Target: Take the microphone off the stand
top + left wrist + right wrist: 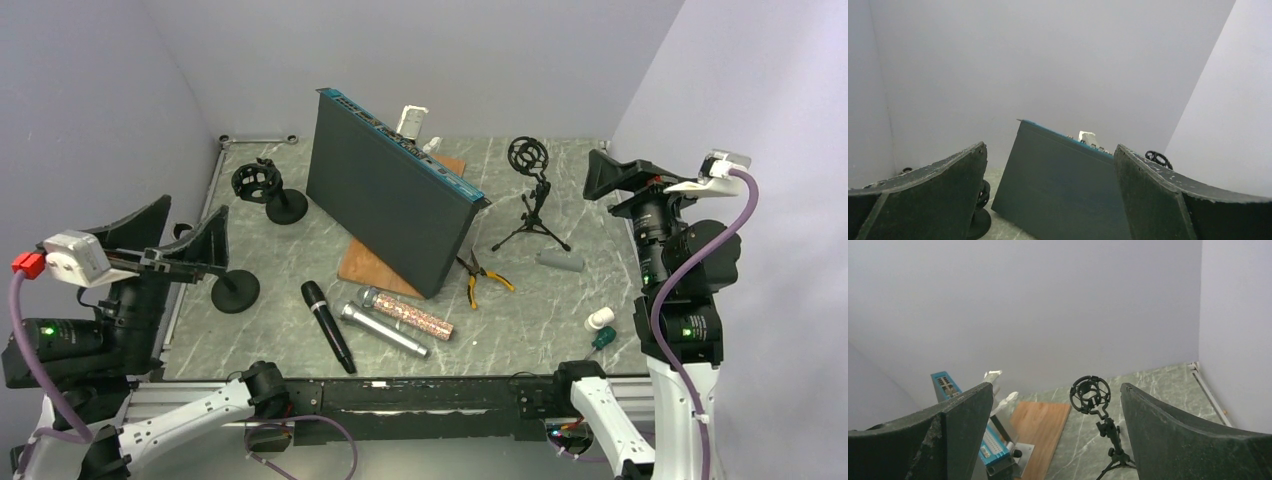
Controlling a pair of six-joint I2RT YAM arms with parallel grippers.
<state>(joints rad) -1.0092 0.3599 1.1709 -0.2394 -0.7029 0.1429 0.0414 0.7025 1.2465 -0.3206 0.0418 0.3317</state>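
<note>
Left gripper [1050, 147] and right gripper [1056, 385] hang wide open and empty, microphones [385, 328] lying on the table [560, 300] between them; reaching for the bare tripod stand [1111, 432] ahead of the right jaws risks toppling it.

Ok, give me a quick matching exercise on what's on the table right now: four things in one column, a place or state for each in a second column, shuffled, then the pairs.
Things
1. black microphone
2. tripod stand
3. pliers
4. dark box

Places or states
A. tilted, lower edge on the wooden board
B. lying flat, left of the silver microphone
C. upright to the right of the box, ring mount empty
D. yellow handles, lying flat on the table

Pairs: 1-B, 2-C, 3-D, 4-A
</note>
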